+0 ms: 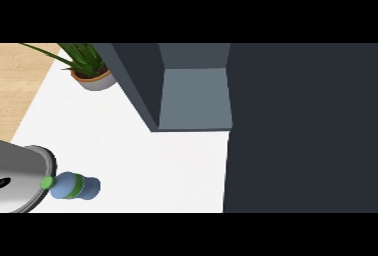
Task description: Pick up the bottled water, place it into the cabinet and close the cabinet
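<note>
**A:** Head view first. Where's the bottled water [74, 186]?

**B:** Low on the left of the white counter [155, 160]. It is blue with a green band and seems to lie on its side, though I can't be sure from this steep angle. Its left end touches or overlaps a grey rounded shape [22, 180] with a dark rim that comes in from the left edge. There is a small green spot where the two meet. I can't tell what that shape is.

**A:** And the hands?

**B:** No black fingers show anywhere, so I can't tell whether either hand is wide, narrow or holding.

**A:** What bounds the counter?

**B:** On the right, a tall dark panel [303, 130]. Its straight left edge runs the full height of the view. At the top centre stands the cabinet [193, 97], its pale grey inside open to view, with a dark slanted wall on its left side. The counter's left edge runs diagonally against the wooden floor [18, 85].

**A:** How much open room is there?

**B:** A broad bare stretch of counter lies between the bottle and the cabinet's front lip. A potted plant [90, 70] sits at the top left, just beside the cabinet's slanted wall and well apart from the bottle.
</note>
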You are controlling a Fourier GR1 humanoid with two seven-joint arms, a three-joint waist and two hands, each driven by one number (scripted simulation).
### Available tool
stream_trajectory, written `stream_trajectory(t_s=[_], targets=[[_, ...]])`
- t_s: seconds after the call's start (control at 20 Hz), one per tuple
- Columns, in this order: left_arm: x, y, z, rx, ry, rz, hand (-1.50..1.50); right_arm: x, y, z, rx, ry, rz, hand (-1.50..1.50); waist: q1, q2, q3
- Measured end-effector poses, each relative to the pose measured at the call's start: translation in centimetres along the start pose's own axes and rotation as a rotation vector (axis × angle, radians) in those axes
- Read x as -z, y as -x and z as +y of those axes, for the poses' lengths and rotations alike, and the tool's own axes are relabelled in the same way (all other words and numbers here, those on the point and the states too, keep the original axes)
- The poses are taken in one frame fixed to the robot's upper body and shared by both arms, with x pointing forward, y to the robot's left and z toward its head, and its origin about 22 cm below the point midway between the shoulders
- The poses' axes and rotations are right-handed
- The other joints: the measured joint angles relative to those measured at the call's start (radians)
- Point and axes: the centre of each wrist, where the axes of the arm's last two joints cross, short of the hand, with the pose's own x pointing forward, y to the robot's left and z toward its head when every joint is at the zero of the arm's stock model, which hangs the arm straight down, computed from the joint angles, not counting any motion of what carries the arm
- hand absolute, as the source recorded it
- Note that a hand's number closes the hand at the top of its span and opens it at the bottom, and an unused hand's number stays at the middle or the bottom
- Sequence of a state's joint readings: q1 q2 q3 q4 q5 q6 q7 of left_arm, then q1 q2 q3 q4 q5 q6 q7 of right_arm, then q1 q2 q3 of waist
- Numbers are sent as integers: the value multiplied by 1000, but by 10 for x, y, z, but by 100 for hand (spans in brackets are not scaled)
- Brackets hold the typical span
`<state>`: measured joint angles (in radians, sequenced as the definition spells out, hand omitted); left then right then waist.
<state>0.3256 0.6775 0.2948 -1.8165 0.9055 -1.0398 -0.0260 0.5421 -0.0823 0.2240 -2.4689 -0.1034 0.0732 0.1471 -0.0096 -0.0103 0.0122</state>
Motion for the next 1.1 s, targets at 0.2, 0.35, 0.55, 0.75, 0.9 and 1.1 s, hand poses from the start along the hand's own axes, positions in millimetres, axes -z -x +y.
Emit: stream_trajectory(t_s=[0.2,0.35,0.55,0.75,0.9,1.1], targets=[[-1,4,1,25,-24,5,-150,-7,1,1,0,-1,6,-150,-2,-4,6],[-3,7,0,61,-61,21,-150,-14,3,1,-4,-8,7,-150,-7,-9,11],[-4,11,0,112,-108,67,-150,-18,4,2,-7,-23,2,-150,-11,-13,17],[-6,13,-2,163,-142,118,-150,-21,5,3,-7,-36,-5,-150,-18,-14,22],[-9,14,-4,188,-171,150,-150,-23,5,4,-8,-41,-6,-150,-28,-14,24],[-12,19,-8,209,-208,180,-150,-25,5,4,-11,-47,-13,-150,-43,-12,25]])
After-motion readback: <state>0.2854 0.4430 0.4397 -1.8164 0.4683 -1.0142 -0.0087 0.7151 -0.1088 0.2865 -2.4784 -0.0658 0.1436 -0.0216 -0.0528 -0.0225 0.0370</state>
